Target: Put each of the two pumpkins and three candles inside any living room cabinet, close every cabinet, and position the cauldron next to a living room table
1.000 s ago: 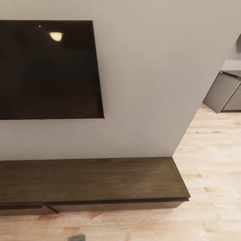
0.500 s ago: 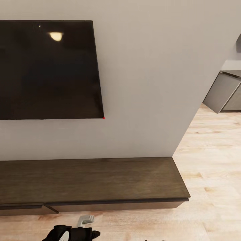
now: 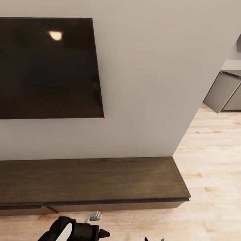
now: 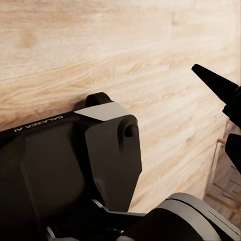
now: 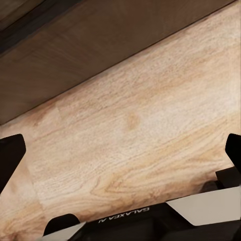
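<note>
Dark brown wood dominates the head view: the cabinet (image 3: 93,182) is running along the base of the grey wall (image 3: 144,83), under the black TV (image 3: 47,67). Its long right-hand front is sitting flush; at the far left a drawer front (image 3: 23,210) is standing slightly proud, so likely not fully shut. What's changing: the left arm (image 3: 72,231) is rising further into the bottom edge than half a second ago, and a second ago barely a grey scrap of it was showing. A dark tip of the right gripper (image 3: 153,239) is also poking in at the bottom edge. The camera is tilting very slightly too, as the TV edge is sitting a touch higher. Pumpkins, candles and cauldron aren't on the cabinet top or the floor shown here.

Left wrist view: looking down at the plank floor (image 4: 100,55) past the arm's own black housing; black pointed parts at the frame's edge, too partial to identify. Can't tell if the left gripper is apart or together.

Right wrist view: the right gripper (image 5: 120,150) is hanging wide apart, nothing between the fingers (image 5: 11,153), aimed at the floor just in front of the cabinet base (image 5: 75,55).

My read: arms are coming up to work the drawers, probably the ajar one first.
</note>
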{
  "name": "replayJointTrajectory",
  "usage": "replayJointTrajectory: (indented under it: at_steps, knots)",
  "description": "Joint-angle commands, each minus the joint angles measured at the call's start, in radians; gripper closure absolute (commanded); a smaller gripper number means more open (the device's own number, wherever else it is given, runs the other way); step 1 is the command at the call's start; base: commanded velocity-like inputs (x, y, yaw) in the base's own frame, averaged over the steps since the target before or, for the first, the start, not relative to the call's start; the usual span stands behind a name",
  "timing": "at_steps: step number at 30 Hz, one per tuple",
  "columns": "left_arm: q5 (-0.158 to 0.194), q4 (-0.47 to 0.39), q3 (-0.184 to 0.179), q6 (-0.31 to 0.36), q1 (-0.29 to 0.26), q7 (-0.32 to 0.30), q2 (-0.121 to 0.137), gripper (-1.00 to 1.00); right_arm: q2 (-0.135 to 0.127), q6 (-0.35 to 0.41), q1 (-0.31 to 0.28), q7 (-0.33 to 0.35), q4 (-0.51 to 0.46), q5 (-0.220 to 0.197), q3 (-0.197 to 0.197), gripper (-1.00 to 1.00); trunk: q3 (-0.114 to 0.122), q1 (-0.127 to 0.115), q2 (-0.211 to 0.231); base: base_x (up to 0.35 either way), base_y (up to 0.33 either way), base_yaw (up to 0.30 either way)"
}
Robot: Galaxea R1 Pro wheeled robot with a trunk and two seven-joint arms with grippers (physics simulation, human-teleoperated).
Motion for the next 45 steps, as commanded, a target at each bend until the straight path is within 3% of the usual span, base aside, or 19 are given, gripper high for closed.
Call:
replayJointTrajectory:
  at_steps: [1,15,25,31,45]
  knots:
    - [-0.001,-0.001,-0.001,0.003,-0.001,-0.005,0.001,-1.00,0.000,-0.005,-0.001,0.007,0.000,-0.011,0.005,-1.00,-0.004,0.004,-0.008,0.000,0.000,0.000]
    - [-0.001,-0.003,0.003,0.004,-0.001,-0.004,0.001,-1.00,0.000,-0.006,-0.001,0.008,-0.003,-0.011,0.005,-1.00,-0.048,0.058,-0.106,-0.011,0.000,0.000]
    - [-0.001,-0.004,0.008,0.003,-0.001,-0.002,0.001,-1.00,0.002,-0.010,-0.001,0.009,-0.003,-0.011,0.005,-1.00,-0.079,0.096,-0.176,-0.148,0.000,0.000]
    - [-0.001,-0.005,0.036,0.003,-0.001,-0.001,0.001,-1.00,0.002,-0.021,-0.001,0.009,-0.003,-0.011,0.005,-1.00,-0.098,0.119,-0.218,-0.191,0.000,0.000]
    - [-0.001,-0.005,0.039,0.003,-0.001,-0.001,0.001,-1.00,0.000,-0.028,-0.001,0.019,-0.005,-0.010,0.005,-1.00,-0.142,0.173,-0.316,-0.170,0.000,0.000]
